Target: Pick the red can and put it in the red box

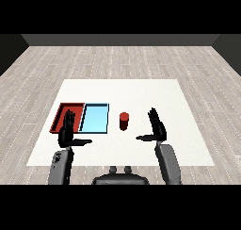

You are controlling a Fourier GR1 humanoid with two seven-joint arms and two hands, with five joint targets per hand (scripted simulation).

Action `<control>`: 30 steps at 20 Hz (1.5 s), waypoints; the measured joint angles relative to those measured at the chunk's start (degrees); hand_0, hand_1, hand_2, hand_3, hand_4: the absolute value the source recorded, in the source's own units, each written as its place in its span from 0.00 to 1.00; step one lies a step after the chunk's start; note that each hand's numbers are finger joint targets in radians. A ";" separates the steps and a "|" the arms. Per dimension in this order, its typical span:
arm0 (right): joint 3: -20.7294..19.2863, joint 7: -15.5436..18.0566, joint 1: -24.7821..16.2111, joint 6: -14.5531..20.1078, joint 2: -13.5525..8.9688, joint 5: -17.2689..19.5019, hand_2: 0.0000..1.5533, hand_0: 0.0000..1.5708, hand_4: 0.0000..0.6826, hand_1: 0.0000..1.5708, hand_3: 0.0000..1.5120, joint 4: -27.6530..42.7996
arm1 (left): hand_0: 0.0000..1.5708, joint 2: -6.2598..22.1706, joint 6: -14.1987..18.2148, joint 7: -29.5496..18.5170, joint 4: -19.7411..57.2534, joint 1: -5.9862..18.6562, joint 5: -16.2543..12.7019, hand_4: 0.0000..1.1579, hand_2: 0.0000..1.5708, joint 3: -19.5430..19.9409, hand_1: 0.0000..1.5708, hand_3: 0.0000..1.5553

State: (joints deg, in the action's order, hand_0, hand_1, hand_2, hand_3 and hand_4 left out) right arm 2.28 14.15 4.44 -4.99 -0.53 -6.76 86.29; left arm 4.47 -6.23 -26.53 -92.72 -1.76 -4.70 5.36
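Observation:
A red can (124,121) stands upright on the white table (155,97), just right of the light blue tray (94,118). The red tray (66,112) lies left of the blue one, and my left hand (68,131) partly covers its near edge. That hand is open, fingers straight up and thumb pointing right. My right hand (157,128) is open too, fingers straight and thumb pointing left, a short way right of the can and slightly nearer to me. Neither hand touches the can.
The two trays lie side by side at the table's left. Wooden floor surrounds the table. Bare table stretches behind the can and to the right of my right hand.

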 measured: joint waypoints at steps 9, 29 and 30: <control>3.95 1.76 2.32 2.17 0.47 -3.14 0.00 0.00 0.00 0.00 0.00 -5.40 | 0.00 -0.94 -0.03 -0.41 -0.86 -1.00 0.30 0.00 0.00 -0.56 0.00 0.00; 10.27 13.83 14.50 8.57 0.50 -9.81 0.00 0.00 0.00 0.00 0.00 -28.63 | 0.00 -0.36 -1.28 -0.50 1.46 0.69 -1.70 0.00 0.00 1.58 0.00 0.00; 10.43 14.07 14.63 8.50 0.51 -10.02 0.00 0.00 0.00 0.00 0.00 -29.21 | 0.00 -0.45 -1.28 0.59 0.16 0.12 -1.95 0.00 0.00 1.34 0.00 0.00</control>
State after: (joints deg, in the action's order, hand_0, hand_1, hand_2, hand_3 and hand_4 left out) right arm 12.71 28.22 19.07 3.50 -0.03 -16.78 57.08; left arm 4.02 -7.51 -25.94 -92.55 -1.64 -6.64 6.70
